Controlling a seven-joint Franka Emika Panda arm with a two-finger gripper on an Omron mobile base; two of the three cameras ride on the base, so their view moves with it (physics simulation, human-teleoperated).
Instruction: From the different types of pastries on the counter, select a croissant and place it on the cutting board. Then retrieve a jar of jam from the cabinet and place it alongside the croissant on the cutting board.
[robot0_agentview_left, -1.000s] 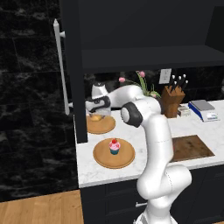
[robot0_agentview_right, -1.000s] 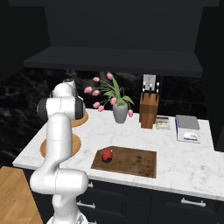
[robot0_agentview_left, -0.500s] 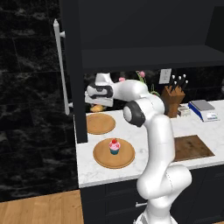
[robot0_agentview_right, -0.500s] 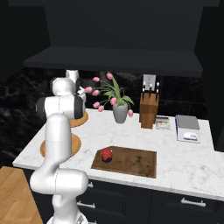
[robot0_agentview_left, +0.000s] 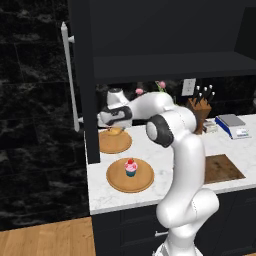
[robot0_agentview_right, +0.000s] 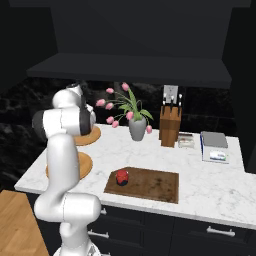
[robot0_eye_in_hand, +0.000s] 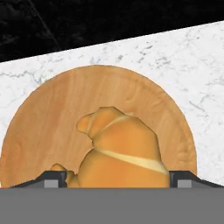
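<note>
The golden-brown croissant (robot0_eye_in_hand: 120, 151) fills the gap between my gripper's (robot0_eye_in_hand: 113, 181) two fingertips, above a round light-wood plate (robot0_eye_in_hand: 39, 127). In the left base view the gripper (robot0_agentview_left: 115, 126) hangs low over the far plate (robot0_agentview_left: 115, 144), with the croissant (robot0_agentview_left: 116, 132) right under it; I cannot tell whether it is clear of the plate. The pink-frosted cupcake (robot0_agentview_left: 131, 168) stands on the near plate (robot0_agentview_left: 117, 181). A dark red jar of jam (robot0_agentview_right: 122, 176) stands on the left end of the cutting board (robot0_agentview_right: 155, 184). The dark cabinet (robot0_agentview_right: 135, 45) hangs above the counter (robot0_agentview_right: 210, 185).
A vase of pink tulips (robot0_agentview_right: 136, 127), a knife block (robot0_agentview_right: 170, 127) and a small scale (robot0_agentview_right: 214, 145) line the back of the counter. The cabinet's open dark door with a long silver handle (robot0_agentview_left: 70, 85) hangs just left of the plates.
The hand lifted a little over the far plate and has come back down. The croissant stays at that plate and the jaws hold about the same width.
</note>
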